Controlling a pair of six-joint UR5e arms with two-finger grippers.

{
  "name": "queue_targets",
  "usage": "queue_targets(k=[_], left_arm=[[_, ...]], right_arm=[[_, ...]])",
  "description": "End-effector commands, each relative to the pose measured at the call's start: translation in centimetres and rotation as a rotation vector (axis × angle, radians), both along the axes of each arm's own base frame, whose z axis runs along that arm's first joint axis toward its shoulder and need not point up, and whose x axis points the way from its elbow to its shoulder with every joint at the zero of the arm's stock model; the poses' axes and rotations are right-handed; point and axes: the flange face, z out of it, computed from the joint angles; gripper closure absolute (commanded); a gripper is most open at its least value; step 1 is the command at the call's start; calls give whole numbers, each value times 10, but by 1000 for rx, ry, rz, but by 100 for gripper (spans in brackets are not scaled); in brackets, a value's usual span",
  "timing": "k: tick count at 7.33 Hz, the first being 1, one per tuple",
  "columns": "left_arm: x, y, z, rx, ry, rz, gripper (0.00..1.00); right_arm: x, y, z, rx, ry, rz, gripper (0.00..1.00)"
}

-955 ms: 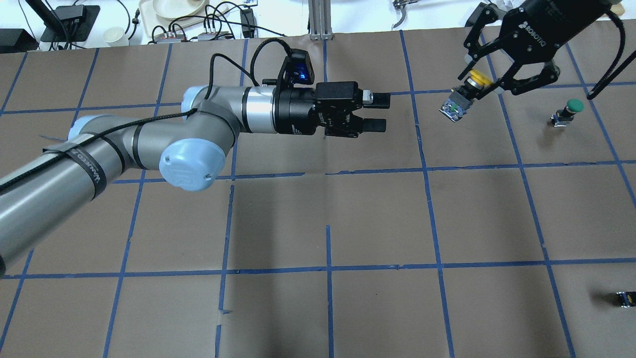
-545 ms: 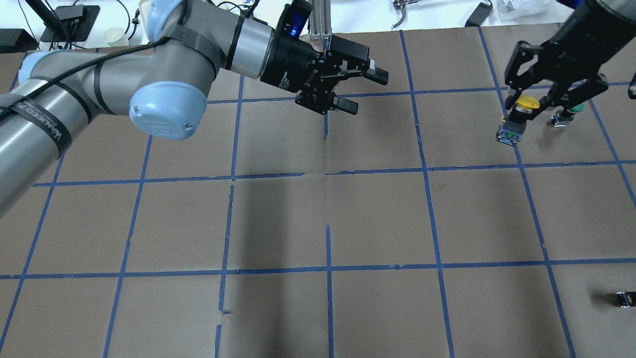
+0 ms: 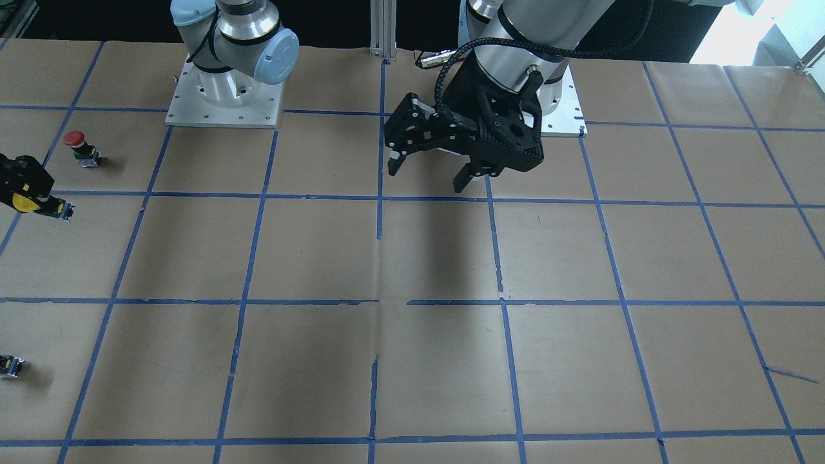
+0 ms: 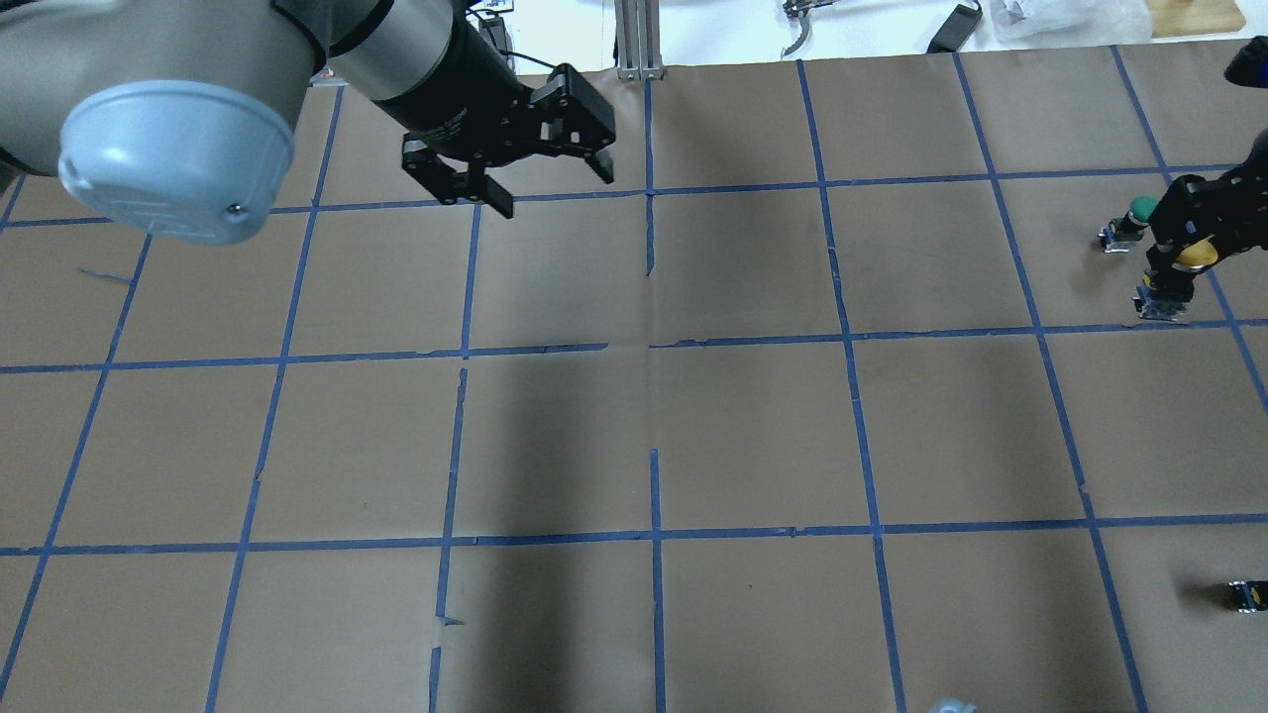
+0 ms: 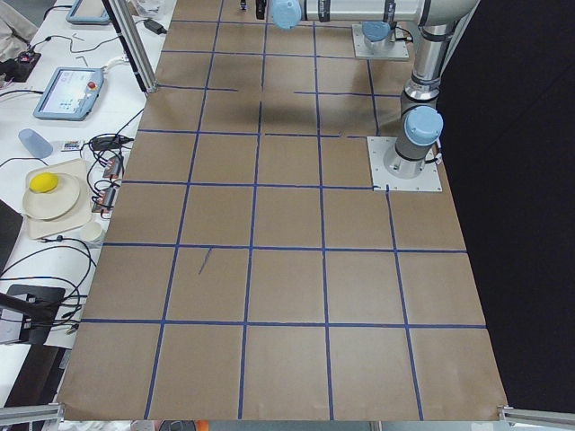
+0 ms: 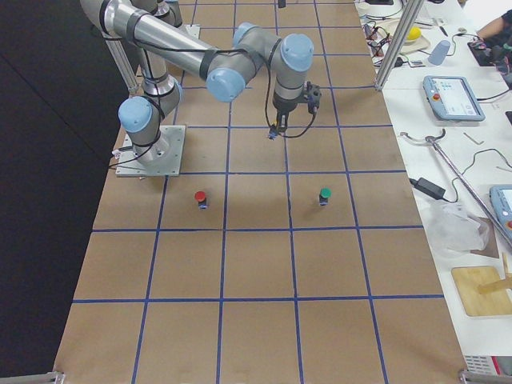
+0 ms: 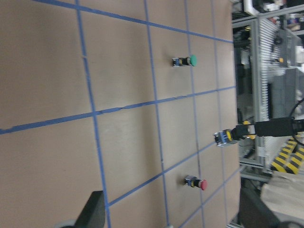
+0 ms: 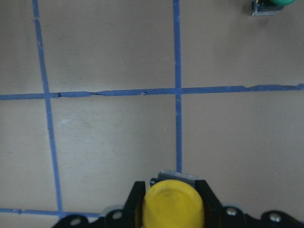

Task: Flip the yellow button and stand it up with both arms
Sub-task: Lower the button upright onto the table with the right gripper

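The right gripper [image 4: 1187, 259] points straight down with its fingers closed on the cap of the yellow button [image 8: 174, 204]. The button hangs cap up and boxy body down, near the right edge of the tabletop [image 4: 753, 426] toward its far side. It is just beside the standing green button [image 4: 1144, 210] and appears to be in the air, not resting. The left gripper [image 4: 550, 193] is wide open and holds nothing, well apart near the middle of the far edge. A red button [image 3: 75, 138] stands closer to the robot's edge. The flip looks done, and what remains is setting the button down. That probably calls for a straight vertical descent with the body kept plumb, landing the base flat on bare paper clear of the green button. The fingers should open only once the base bears weight, since the body looks narrow and could tip. Compared with half a second ago, the right gripper has carried the button farther toward the right edge. The left gripper has swung back toward the left and now points more steeply down.
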Motion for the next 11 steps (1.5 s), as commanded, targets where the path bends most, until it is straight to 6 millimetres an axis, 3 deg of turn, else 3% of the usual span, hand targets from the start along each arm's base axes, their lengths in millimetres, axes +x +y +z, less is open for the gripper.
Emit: queue_targets(k=[1,2,4,6,9,11], left_arm=[[53,1,-9,50,-294,66,0],[75,-4,3,33,-284,111,0],[78,3,6,27,-296,111,0],[80,17,15,14,-296,106,0],[81,27,9,12,-291,89,0],[79,27,13,-1,-290,83,0]], right_arm=[[-60,33,-54,-102,61,104,72],[-72,44,-77,-136,95,114,72],[-72,49,-105,-157,92,131,72],[-81,40,-130,-188,65,126,72],[-84,39,-140,-180,55,123,72],[-95,53,-151,-184,10,81,73]])
